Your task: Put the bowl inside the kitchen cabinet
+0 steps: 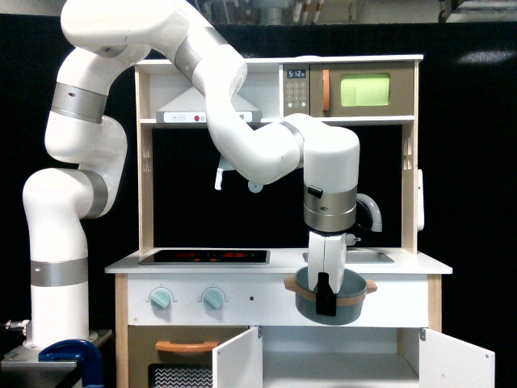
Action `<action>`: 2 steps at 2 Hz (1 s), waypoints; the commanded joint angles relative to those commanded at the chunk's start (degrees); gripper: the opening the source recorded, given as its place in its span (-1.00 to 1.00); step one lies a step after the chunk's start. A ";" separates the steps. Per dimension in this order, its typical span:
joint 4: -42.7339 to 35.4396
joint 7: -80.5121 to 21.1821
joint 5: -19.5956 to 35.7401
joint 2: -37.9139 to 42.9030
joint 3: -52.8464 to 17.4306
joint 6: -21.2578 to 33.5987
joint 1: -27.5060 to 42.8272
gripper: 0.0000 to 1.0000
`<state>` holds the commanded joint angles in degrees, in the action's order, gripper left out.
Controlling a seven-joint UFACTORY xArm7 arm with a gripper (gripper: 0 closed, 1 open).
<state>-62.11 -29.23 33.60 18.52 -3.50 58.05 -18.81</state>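
Your gripper (pixel 325 303) grips the bowl (pixel 329 301) by its rim; likely rigid, light, may tilt. Cabinet (pixel 339 356) below gripper.

The microwave (pixel 351 89) display reads "5:12".

Bowl (pixel 331 301) hanging before the counter (pixel 275 263) front, above the open kitchen cabinet (pixel 347 356).
Held by gripper (pixel 325 299) from above, jaws over near rim; below the sink (pixel 367 257), toward the exterior view's right of both knobs (pixel 187 298); oven (pixel 178 360) lower left.
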 joint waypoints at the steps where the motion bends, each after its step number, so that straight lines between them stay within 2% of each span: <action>1: -3.48 -6.97 1.52 6.89 0.27 1.73 -4.65 -1.00; 2: -2.38 -16.79 3.95 9.69 3.07 -0.92 -6.74 -1.00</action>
<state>-64.49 -46.02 37.55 28.21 -0.43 57.13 -25.55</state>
